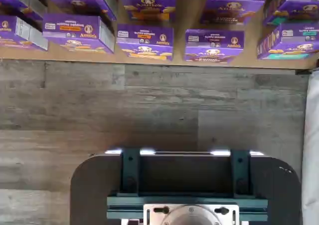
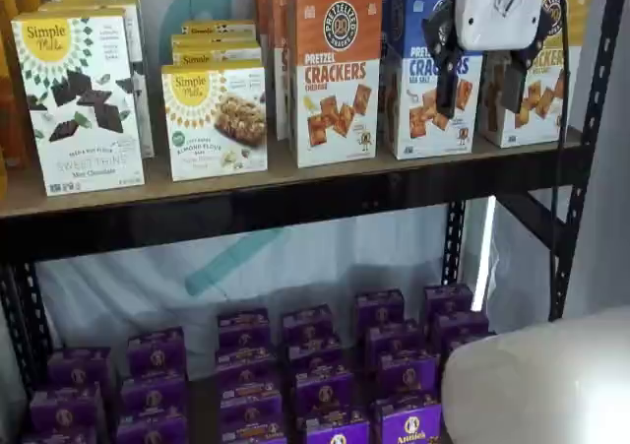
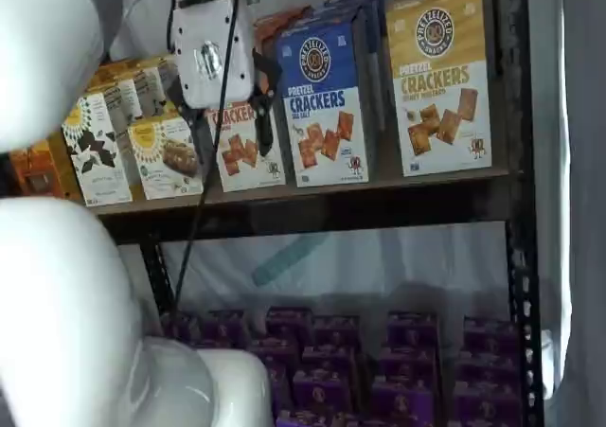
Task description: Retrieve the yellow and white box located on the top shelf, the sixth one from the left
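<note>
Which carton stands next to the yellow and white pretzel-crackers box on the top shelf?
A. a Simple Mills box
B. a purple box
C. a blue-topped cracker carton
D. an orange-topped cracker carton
C: in a shelf view the blue-topped cracker carton stands right beside the yellow and white box on the top shelf.

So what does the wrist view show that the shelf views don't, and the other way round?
Only the wrist view: grey wood-look flooring and a dark mount with teal brackets. Only the shelf views: the brown wooden top shelf, the tall yellow and white pretzel-crackers box, and the white gripper with black fingers, open and empty. Shared: the rows of small purple boxes down below.
</note>
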Robot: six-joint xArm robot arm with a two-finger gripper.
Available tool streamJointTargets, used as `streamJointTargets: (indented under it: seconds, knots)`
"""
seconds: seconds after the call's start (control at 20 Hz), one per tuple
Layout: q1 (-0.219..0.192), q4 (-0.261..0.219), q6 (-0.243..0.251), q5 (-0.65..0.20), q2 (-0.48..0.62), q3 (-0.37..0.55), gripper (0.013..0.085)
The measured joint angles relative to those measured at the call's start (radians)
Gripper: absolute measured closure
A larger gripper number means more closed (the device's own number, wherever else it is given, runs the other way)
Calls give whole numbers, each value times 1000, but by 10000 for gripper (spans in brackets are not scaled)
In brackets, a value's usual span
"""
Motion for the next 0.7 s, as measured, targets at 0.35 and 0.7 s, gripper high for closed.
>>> streamJointTargets:
  seconds: [0.35,0.7]
  knots:
    - [-60,64,-32,17,6,-6,130]
    - [-46,-44,-63,-59,-14,15,130]
